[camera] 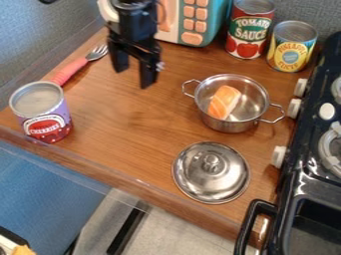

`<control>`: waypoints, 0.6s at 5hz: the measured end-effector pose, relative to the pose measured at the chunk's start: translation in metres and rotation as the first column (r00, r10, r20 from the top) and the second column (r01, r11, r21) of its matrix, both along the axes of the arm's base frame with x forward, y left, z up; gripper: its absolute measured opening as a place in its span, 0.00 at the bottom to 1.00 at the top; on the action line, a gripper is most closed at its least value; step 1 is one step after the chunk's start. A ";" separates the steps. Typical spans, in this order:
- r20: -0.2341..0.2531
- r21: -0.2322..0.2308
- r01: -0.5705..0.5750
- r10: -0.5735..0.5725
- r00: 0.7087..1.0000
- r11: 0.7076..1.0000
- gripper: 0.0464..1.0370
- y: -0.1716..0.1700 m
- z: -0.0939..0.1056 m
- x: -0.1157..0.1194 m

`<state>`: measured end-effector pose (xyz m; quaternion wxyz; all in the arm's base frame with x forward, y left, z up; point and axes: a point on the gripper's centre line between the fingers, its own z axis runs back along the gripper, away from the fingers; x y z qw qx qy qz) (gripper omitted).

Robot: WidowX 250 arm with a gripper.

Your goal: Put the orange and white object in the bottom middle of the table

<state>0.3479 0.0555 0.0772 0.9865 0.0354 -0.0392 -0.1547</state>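
One small orange and white piece (224, 102) is seen in the camera view, sitting inside the open steel pot (233, 122) right of centre on the wooden tabletop (126, 149). It's leaned at a slant, with its orange top showing over the rim. The black gripper (134, 78) is hung up near the top, left of the pot and well apart from it, with its two fingers spread and nothing held between them.

So the step in hand would be judged as the pickup — nothing has been grasped, and the piece isn't at its goal. For the next move, the gripper needs to be brought across over the pot, lined up with the piece and lowered inside the walls, then closed on it. Some care is called for there: a handle or the rim could be knocked and the whole pot dragged along.

After that, a straight lift clear of the rim is needed before the piece is carried towards the near edge. The drop spot looks to be the bare wood between the purple-labelled can (41, 110) and the steel lid (211, 173) — the lid is best given some room, since it could be nudged if the piece is set down too far right.
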 end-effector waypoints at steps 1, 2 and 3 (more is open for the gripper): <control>0.035 -0.015 0.089 -0.088 0.995 0.996 0.96 -0.054 0.005 0.008; 0.087 -0.020 0.093 -0.091 0.992 0.995 0.96 -0.099 0.016 0.017; 0.138 -0.033 0.091 -0.086 0.987 0.995 0.96 -0.120 0.025 0.026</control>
